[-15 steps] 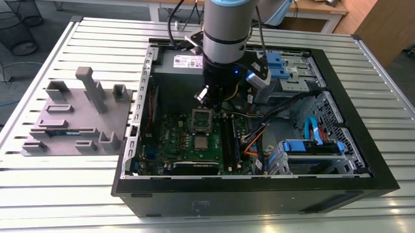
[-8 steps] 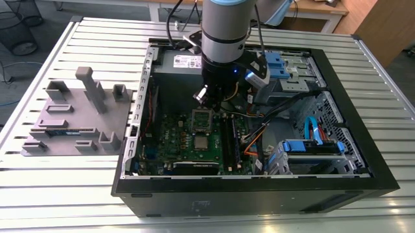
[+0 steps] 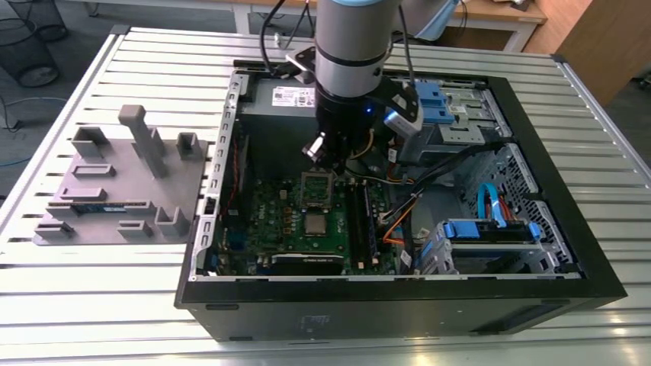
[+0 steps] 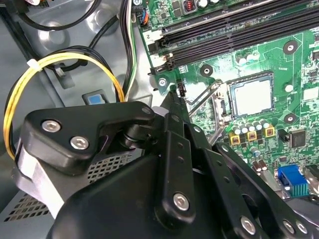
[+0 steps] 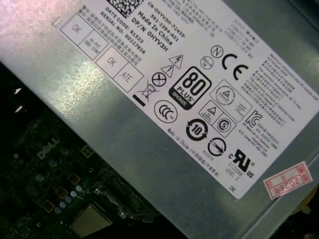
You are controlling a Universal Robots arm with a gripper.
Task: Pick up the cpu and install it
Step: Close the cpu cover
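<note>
Seen in the exterior view, standing on a slatted metal table (image 3: 91, 305): an open black computer case (image 3: 407, 309), with a grey tray (image 3: 61, 229) just beside it toward the exterior view's left. On that tray, a long green memory stick (image 3: 102, 207) standing on edge in its holders. Reaching down into the case from above, the arm, its gripper (image 3: 323, 152) hanging close over the green motherboard (image 3: 274, 229), near the grey power supply (image 3: 290, 99). Just past the gripper, a silver socket frame (image 3: 317, 185) tilted up, and beyond it the cpu (image 3: 317, 223), flat on the board, apart from the gripper.

Shown in the second wrist view, up close: the black linkage of the gripper (image 4: 173, 94), tapering to a tip above the board. Pressed together; nothing visibly pinched. Near that tip, the thin wire lever (image 4: 202, 97) raised, and next to it the cpu (image 4: 253, 95), shiny side up, seated square in its socket. Alongside, the long black memory slots (image 4: 239, 30); nearby, a looped yellow cable (image 4: 50, 62).

Shown in the first wrist view: the labelled side of the power supply (image 5: 124, 129), and below it in shadow the cpu (image 5: 89, 220), lying flat on the board.
</note>
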